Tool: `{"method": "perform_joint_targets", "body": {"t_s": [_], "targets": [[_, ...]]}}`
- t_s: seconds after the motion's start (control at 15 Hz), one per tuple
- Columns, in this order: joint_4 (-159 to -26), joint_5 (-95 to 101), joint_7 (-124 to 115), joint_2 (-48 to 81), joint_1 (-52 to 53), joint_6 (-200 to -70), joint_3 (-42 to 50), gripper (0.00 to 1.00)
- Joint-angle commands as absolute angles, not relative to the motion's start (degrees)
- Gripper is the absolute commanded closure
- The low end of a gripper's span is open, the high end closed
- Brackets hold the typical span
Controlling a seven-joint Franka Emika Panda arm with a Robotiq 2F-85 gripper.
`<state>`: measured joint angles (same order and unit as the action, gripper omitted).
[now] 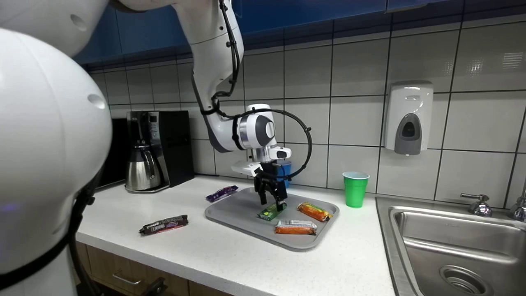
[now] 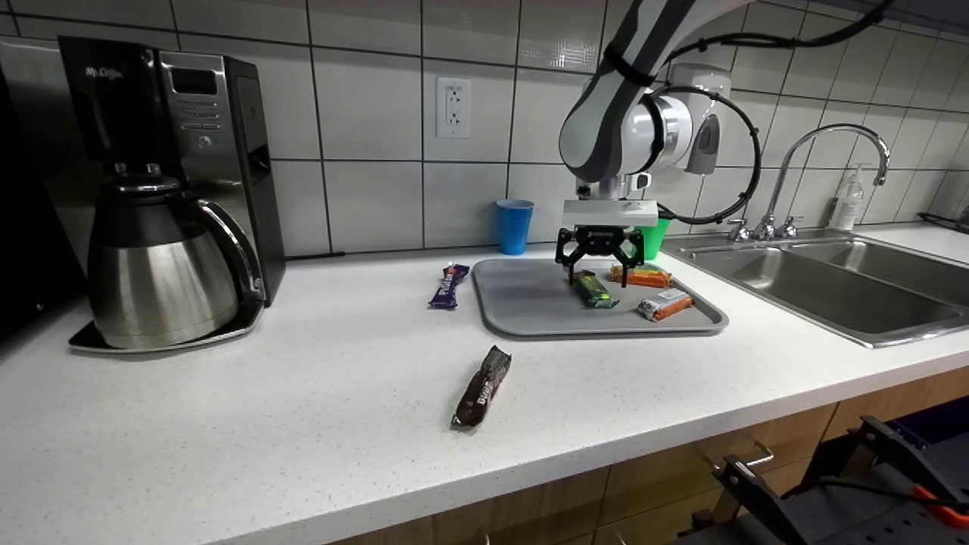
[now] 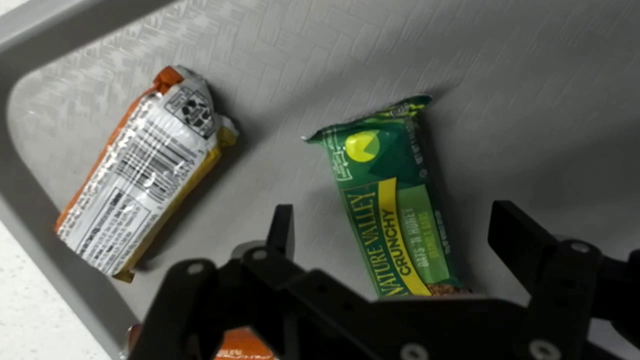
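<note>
The pincer (image 2: 598,281) stood spread and empty over the green Nature Valley Crunchy bar (image 3: 395,210) on the gray tray (image 2: 522,303); the bar's slant risked uneven contact that could twist it.

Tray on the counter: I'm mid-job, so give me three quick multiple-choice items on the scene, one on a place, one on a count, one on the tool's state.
1) Where does the purple bar lie?
A) in the sink; B) on the counter beside the tray; C) in the blue cup

2) How many wrapped bars lie on the tray?
A) three; B) one; C) five

3) How does the tool stand at the green bar?
A) shut on it; B) shut and empty; C) open and empty

1 B: both exterior views show it off the tray.
2 A: the green bar, an orange bar and an orange-and-white bar lie there.
3 C: the wrist view shows gaps between its fingers and the green bar.
</note>
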<state>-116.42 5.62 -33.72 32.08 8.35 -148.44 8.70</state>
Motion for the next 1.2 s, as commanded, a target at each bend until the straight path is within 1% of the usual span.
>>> {"method": "perform_joint_targets", "body": {"t_s": [0.0, 0.33, 0.47, 0.87, 0.93, 1.0, 1.13], "targets": [[-114.25, 3.73, -30.41, 33.25, 7.1, -147.1, 7.92, 0.0], [-113.6, 2.73, -29.63, 34.05, 7.09, -147.02, 7.96, 0.0], [-113.56, 2.32, -29.66, 34.17, 7.14, -147.08, 8.01, 0.26], [-114.01, 2.2, -29.75, 33.7, 7.29, -147.44, 8.18, 0.73], [-114.07, 2.25, -29.81, 33.63, 7.34, -147.47, 8.24, 0.8], [-114.17, 2.26, -29.83, 33.48, 7.35, -147.49, 8.26, 0.83], [-114.52, 2.25, -29.86, 32.95, 7.4, -147.56, 8.27, 0.83]]}}
